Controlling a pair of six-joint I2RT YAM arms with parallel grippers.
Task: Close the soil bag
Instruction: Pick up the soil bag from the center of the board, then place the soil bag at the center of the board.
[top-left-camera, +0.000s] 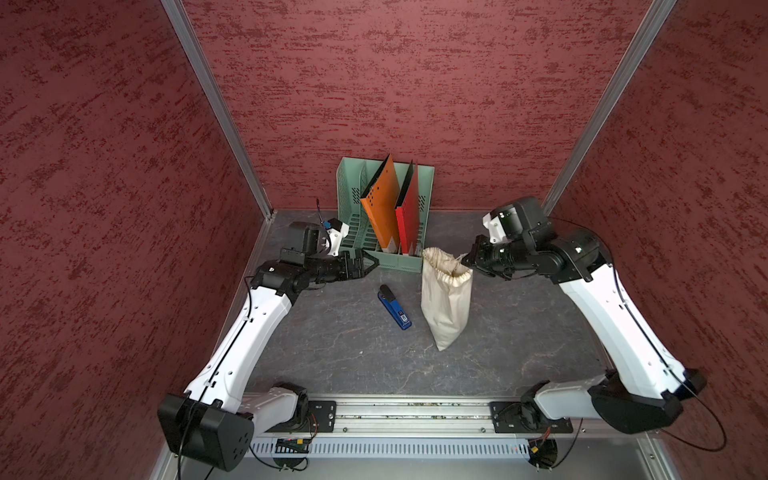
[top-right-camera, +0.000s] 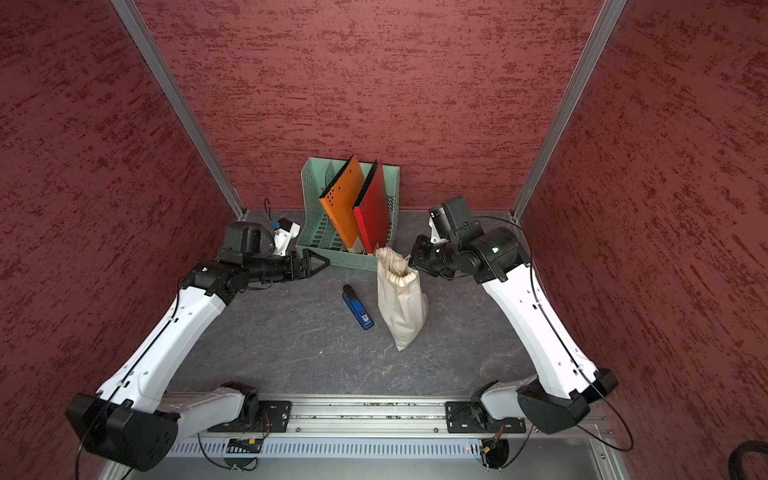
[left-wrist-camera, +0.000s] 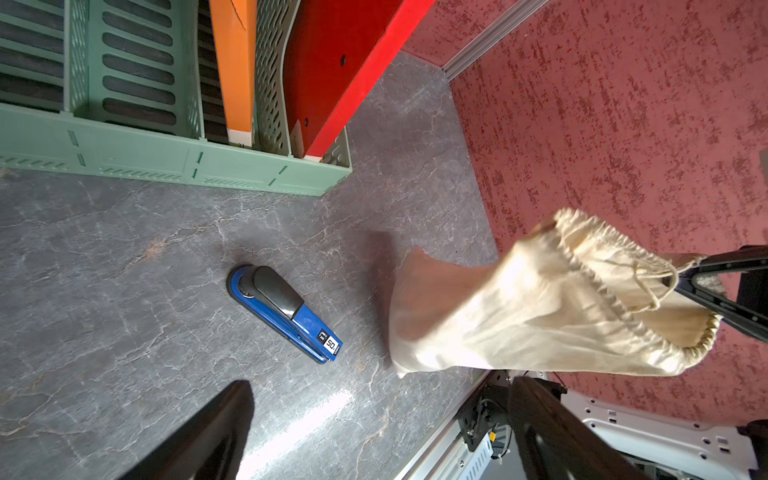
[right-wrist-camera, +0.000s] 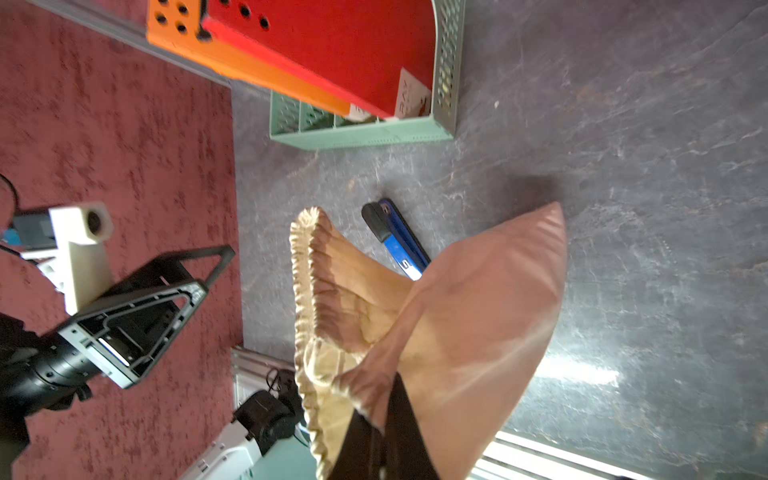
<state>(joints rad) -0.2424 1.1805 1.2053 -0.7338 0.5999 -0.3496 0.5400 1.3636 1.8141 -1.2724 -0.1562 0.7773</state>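
Your right claw (top-left-camera: 466, 261) pinches the soil bag (top-left-camera: 444, 299) at its ruffled neck, holding it up over the table (top-left-camera: 332, 336), beside the stapler (top-left-camera: 395, 307). Your left claw (top-left-camera: 371, 264) is spread, holding nothing.

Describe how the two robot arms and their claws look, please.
The left arm and right arm have white shells on the long links and black joints. A thin black cable runs along each. Each wrist carries a white camera mount. The left claw and right claw are black, with triangular open-frame fingers.
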